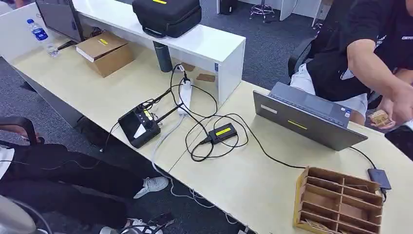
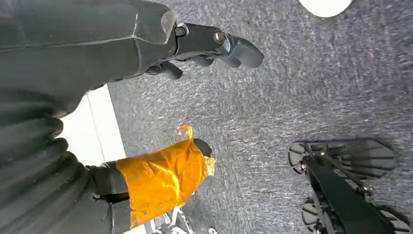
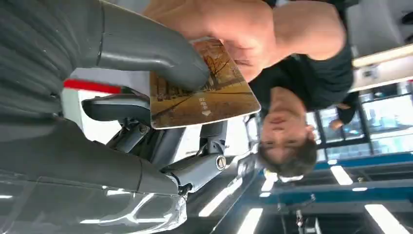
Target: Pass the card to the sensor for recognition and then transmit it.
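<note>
A golden-brown card [image 3: 202,100] is pinched in my right hand [image 3: 146,112], the grey thumb [image 3: 156,51] pressing on its face and the darker fingers behind it. A person's hand [image 3: 234,36] holds the card's far end at the same time. In the head view the card [image 1: 379,117] sits at the far right, beyond the table edge, in that person's hand [image 1: 400,103]. The sensor [image 1: 221,132], a small dark flat box, lies cabled at the right, beside the wooden divider box. My left hand [image 2: 195,73] hangs over grey carpet, fingers apart, holding nothing.
A grey laptop [image 1: 307,117] stands in front of the seated person. A wooden divider box [image 1: 336,200] sits at the front right. A black screen controller [image 1: 139,126], power strip [image 1: 185,95], cardboard box [image 1: 104,51] and loose cables lie left. A chair base [image 2: 341,180] stands near my left hand.
</note>
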You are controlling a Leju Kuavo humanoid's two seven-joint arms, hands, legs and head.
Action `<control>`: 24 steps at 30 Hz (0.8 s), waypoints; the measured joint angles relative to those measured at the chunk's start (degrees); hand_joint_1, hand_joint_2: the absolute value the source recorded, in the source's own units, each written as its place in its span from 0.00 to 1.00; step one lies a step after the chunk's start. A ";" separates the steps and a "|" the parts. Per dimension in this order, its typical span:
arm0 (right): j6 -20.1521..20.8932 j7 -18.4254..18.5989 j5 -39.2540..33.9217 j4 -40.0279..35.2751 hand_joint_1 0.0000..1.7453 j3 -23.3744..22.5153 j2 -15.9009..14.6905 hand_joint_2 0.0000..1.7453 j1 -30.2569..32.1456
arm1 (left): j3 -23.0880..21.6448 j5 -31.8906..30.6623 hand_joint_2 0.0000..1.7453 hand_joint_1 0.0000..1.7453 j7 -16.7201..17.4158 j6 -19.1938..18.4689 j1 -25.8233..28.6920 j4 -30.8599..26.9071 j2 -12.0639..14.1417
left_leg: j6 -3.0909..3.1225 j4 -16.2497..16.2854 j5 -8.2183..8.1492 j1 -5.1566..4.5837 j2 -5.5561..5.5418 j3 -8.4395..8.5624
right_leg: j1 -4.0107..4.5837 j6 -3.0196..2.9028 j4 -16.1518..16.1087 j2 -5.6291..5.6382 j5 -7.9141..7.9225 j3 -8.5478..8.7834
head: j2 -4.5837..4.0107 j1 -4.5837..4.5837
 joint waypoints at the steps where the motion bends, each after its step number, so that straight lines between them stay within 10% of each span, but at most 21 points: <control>1: 0.26 0.33 -0.15 1.90 1.00 0.20 1.04 1.00 -1.74 | -0.15 -0.17 1.00 0.00 0.04 -0.09 -0.25 0.00 0.00 | 0.00 0.00 0.00 0.00 0.00 -0.01 | 0.00 -0.01 0.01 0.00 0.01 0.00 | 0.00 -0.02; 5: 0.96 0.44 -0.30 8.60 0.94 0.83 4.56 1.00 -6.34 | -0.81 -0.61 1.00 0.00 0.55 -0.41 -0.90 0.00 -0.11 | 0.00 0.00 0.01 0.00 -0.13 -0.02 | 0.00 -0.01 0.00 -0.11 0.01 0.01 | 0.00 -0.02; 6: 0.96 0.35 -0.46 9.68 0.28 0.98 5.20 1.00 -6.88 | -1.03 -0.70 1.00 0.00 0.61 -0.42 -0.92 0.00 -0.13 | 0.01 0.01 0.01 0.00 -0.14 -0.04 | 0.00 -0.01 -0.01 -0.11 0.01 0.01 | 0.00 0.00; 7: 0.98 0.22 -0.65 10.85 0.00 1.16 5.96 1.00 -7.21 | -1.07 -0.72 1.00 0.00 0.61 -0.44 -0.93 0.00 -0.15 | 0.01 0.01 0.01 0.00 -0.17 -0.07 | 0.00 -0.01 -0.01 -0.14 0.01 0.00 | 0.00 -0.02; 16: -1.81 -0.46 -1.86 14.86 0.00 2.40 8.30 1.00 -7.44 | -1.18 0.06 1.00 0.00 0.72 -0.41 -0.86 0.00 -0.33 | 0.00 0.01 -0.02 0.00 -0.15 -0.09 | 0.00 -0.01 -0.08 -0.12 0.00 -0.07 | 0.00 -0.02; 24: -5.51 -3.89 -8.37 1.45 0.00 1.86 5.85 1.00 4.00 | -1.14 2.14 1.00 0.00 0.00 0.22 0.44 0.00 -0.37 | 0.00 0.01 -0.02 0.00 -0.18 -0.09 | 0.00 0.01 -0.11 -0.15 -0.01 -0.09 | 0.00 -0.02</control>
